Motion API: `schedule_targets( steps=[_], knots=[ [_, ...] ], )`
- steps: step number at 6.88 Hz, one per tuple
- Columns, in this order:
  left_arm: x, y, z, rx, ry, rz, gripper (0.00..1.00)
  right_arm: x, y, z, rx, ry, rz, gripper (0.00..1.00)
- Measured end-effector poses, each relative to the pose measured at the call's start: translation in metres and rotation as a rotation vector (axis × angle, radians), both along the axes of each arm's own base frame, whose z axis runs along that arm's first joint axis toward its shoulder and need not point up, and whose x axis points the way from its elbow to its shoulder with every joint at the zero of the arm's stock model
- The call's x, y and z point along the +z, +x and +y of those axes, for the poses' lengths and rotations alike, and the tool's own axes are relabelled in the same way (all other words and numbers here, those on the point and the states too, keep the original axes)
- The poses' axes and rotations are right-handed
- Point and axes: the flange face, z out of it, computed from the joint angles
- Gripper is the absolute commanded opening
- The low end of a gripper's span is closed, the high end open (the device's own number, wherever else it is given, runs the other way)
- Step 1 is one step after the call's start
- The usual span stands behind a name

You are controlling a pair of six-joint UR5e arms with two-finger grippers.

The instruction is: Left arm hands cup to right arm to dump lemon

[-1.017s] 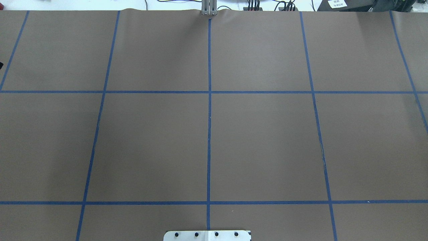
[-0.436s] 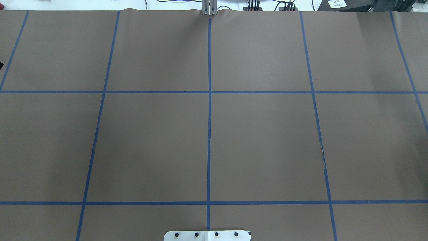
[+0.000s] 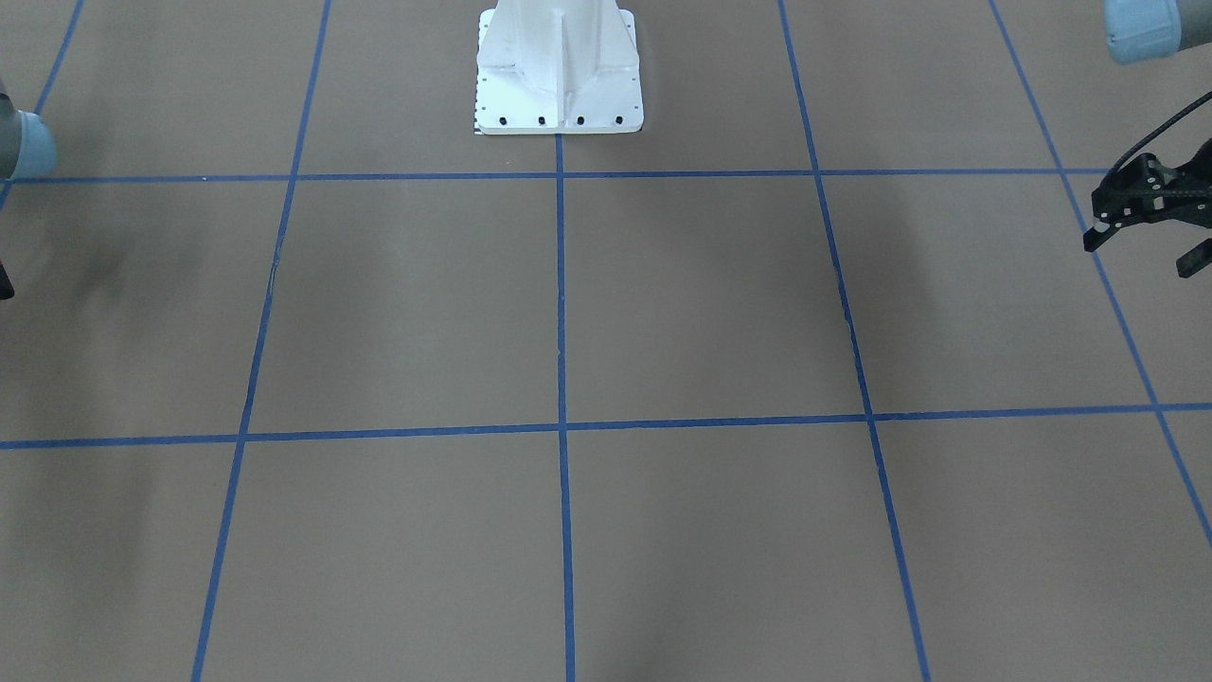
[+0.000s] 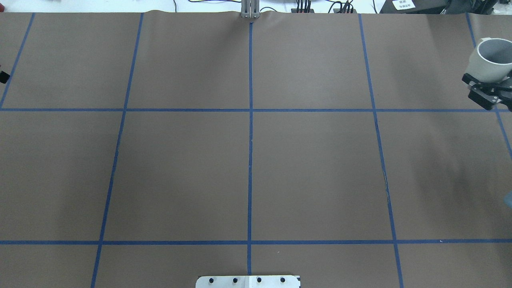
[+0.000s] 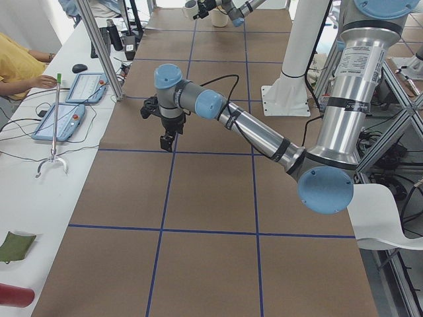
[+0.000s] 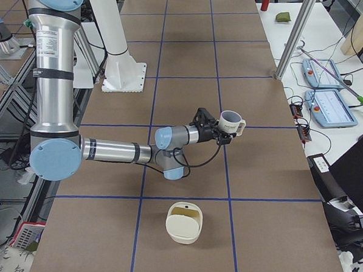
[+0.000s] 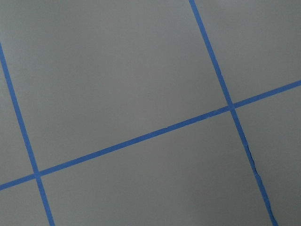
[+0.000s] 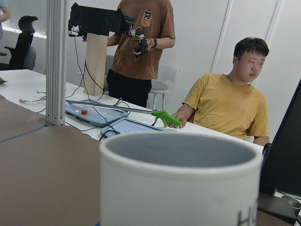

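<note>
Now the HOME mug (image 4: 493, 60) has entered the overhead view's upper right edge, clamped in my right gripper (image 4: 486, 86), while my left gripper (image 3: 1141, 248) hangs spread and empty, so I judge only dumping remains.

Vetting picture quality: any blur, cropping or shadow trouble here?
Right wrist view: the cup fills the lower frame and is soft, the room behind sharper. Overhead view: light even, faint broad shadows on the table; the cup and right gripper clipped by the frame's edge. Front-facing view: soft shadow patches; left gripper cut off at the edge. Left wrist view: flat, no glare.
</note>
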Motion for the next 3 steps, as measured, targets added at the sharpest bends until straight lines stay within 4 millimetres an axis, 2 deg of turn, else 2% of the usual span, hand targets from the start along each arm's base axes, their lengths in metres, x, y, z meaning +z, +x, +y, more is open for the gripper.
schedule_targets(
  steps=[1, 2, 3],
  knots=[
    [-0.016, 0.007, -0.004, -0.025, -0.017, 0.027, 1.00, -0.030, -0.030, -0.025, -0.018, 0.008, -0.005, 0.00],
    [-0.037, 0.026, -0.009, -0.048, -0.035, 0.056, 1.00, -0.060, -0.059, -0.045, -0.037, 0.019, -0.015, 0.00],
    [-0.062, 0.058, -0.014, -0.062, -0.065, 0.086, 1.00, -0.097, -0.093, -0.065, -0.051, 0.026, -0.025, 0.00]
  ],
)
